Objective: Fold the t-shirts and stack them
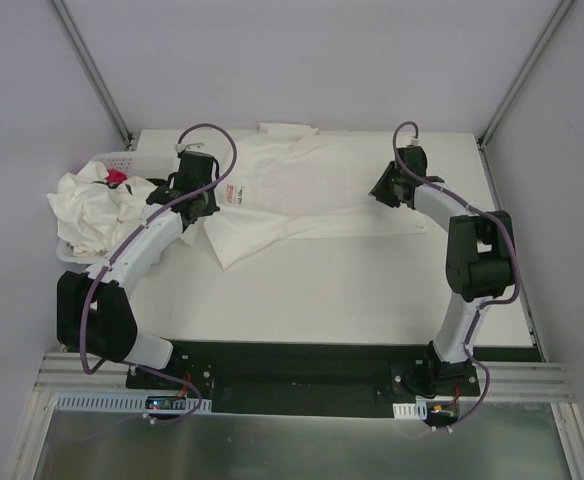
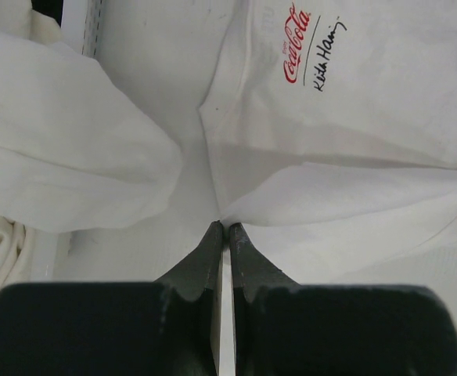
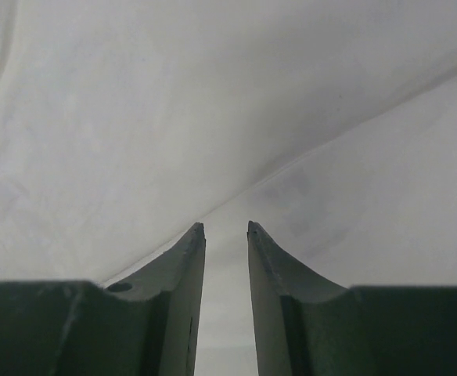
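One t-shirt (image 1: 302, 195) lies spread across the far middle of the worktop (image 1: 352, 290), with a sleeve trailing toward me on its left side. A red and black logo (image 2: 297, 43) is printed near its left edge.

My left tool (image 2: 222, 227) sits at that left edge, close to the logo, with its fingers pressed together. Their tips meet a pointed fold of the cloth. I cannot tell whether any fabric is caught between them.

My right tool (image 3: 226, 227) is at the shirt's right edge. Its fingers stand apart with a narrow gap, and nothing is between them. From its wrist view, the shirt's hem runs diagonally just beyond the tips, with cloth on both sides.

A heap of t-shirts (image 1: 92, 210) is crumpled in the white basket (image 1: 122, 160) at the worktop's left side, just beside my left arm. A small red packet (image 1: 117, 177) shows on top of the heap.
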Robot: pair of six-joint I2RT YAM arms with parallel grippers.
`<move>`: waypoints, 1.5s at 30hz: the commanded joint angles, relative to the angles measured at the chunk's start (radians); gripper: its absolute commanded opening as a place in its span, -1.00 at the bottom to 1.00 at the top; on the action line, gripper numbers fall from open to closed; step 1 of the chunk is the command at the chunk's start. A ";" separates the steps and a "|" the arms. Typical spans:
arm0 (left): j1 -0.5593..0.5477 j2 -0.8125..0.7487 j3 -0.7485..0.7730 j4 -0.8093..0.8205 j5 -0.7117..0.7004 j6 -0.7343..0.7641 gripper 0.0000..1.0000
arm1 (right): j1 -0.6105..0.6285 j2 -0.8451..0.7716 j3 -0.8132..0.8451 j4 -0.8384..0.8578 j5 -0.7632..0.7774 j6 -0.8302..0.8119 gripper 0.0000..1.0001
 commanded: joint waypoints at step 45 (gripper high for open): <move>0.011 0.392 0.530 0.081 0.057 0.153 -1.00 | -0.062 -0.019 -0.069 0.051 -0.102 0.059 -0.55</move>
